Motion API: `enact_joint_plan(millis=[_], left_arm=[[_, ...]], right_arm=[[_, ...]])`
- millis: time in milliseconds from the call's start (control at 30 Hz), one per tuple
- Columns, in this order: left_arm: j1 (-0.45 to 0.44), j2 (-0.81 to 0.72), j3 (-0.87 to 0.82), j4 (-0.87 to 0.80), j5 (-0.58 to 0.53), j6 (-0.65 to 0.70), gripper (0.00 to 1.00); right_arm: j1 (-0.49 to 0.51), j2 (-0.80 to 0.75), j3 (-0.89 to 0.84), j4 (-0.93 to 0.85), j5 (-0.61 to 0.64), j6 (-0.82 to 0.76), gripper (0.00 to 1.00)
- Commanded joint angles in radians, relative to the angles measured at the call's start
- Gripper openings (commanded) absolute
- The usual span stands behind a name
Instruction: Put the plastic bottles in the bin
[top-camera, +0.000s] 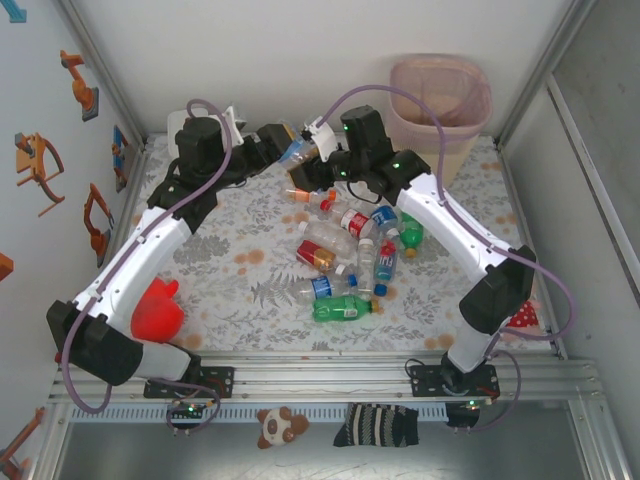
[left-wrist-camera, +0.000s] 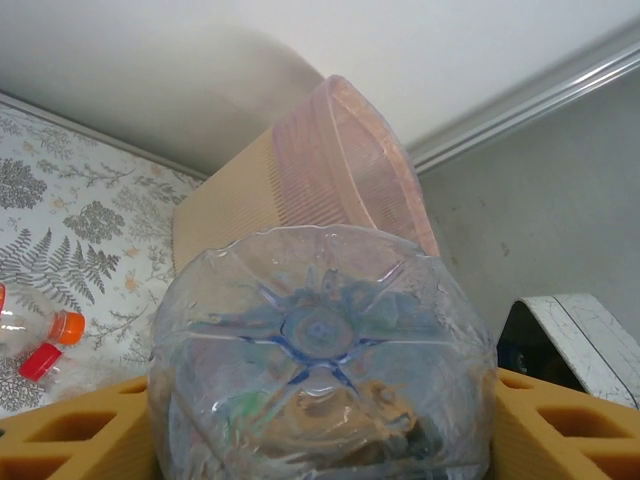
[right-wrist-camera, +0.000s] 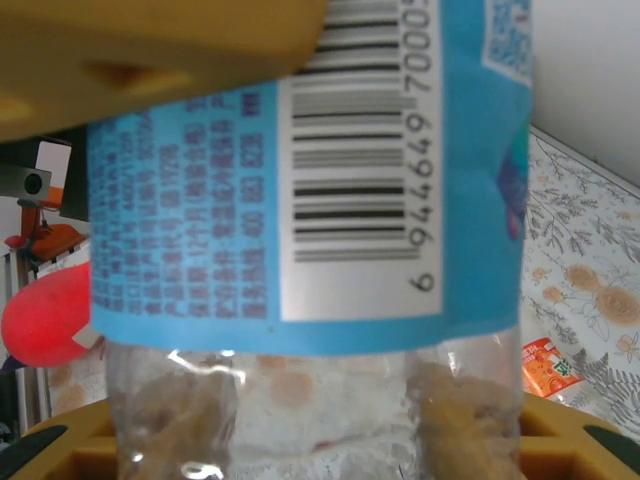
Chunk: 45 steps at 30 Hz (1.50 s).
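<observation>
One blue-label bottle (right-wrist-camera: 180, 200) is up off the table (top-camera: 240, 230) at the far middle, lying roughly sideways between both arms. It looks like a handover. Left gripper (left-wrist-camera: 322, 430) has its yellow fingers touching both sides of the clear base end, so it reads as clamped on it. Right gripper (right-wrist-camera: 290, 250) is closed across the body, one finger on each side of the clear part. Bin (top-camera: 452, 140) stands in the far right corner, near the right arm and apart from the bottle; in the left wrist cam it sits just behind the bottle base. Approx a dozen other bottles (top-camera: 350, 255) lie in a loose pile mid-table, not yet binned, so the task is prob early. To do this step well: confirm the right grip is firm before the left lets go, w/o both arms pulling at once, since the thin plastic prob squashes or twists. Don't over-squeeze, as the label may be slick. Then swing right, get the whole bottle past the rim and over the mouth, and release low enough that it can't bounce out.
</observation>
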Motion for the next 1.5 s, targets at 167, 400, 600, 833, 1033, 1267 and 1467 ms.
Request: enact_joint_plan(millis=[167, 400, 600, 833, 1033, 1267, 1467], left_arm=[[0.015, -0.086, -0.041, -0.009, -0.078, 0.039, 0.8], [0.043, -0.156, -0.097, -0.035, -0.144, 0.067, 0.86], [0.056, -0.174, -0.124, -0.059, -0.143, 0.084, 0.87], [0.064, -0.169, -0.139, -0.055, -0.131, 0.081, 0.86], [0.071, -0.164, -0.146, -0.053, -0.124, 0.077, 0.86], [0.072, -0.18, -0.181, -0.047, -0.119, 0.06, 0.86], [0.072, -0.184, -0.22, -0.022, -0.114, 0.039, 0.86]], right_arm=[[-0.014, -0.039, 0.024, 0.011, 0.067, 0.028, 0.46], [-0.112, -0.058, 0.047, 0.01, 0.106, 0.063, 0.46], [-0.282, -0.037, 0.141, -0.02, 0.105, 0.164, 0.45], [-0.435, 0.053, 0.306, -0.079, 0.241, 0.236, 0.44], [-0.484, 0.184, 0.475, -0.111, 0.463, 0.169, 0.44], [-0.539, 0.296, 0.548, -0.04, 0.546, 0.156, 0.43], [-0.574, 0.419, 0.618, -0.02, 0.54, 0.144, 0.43]])
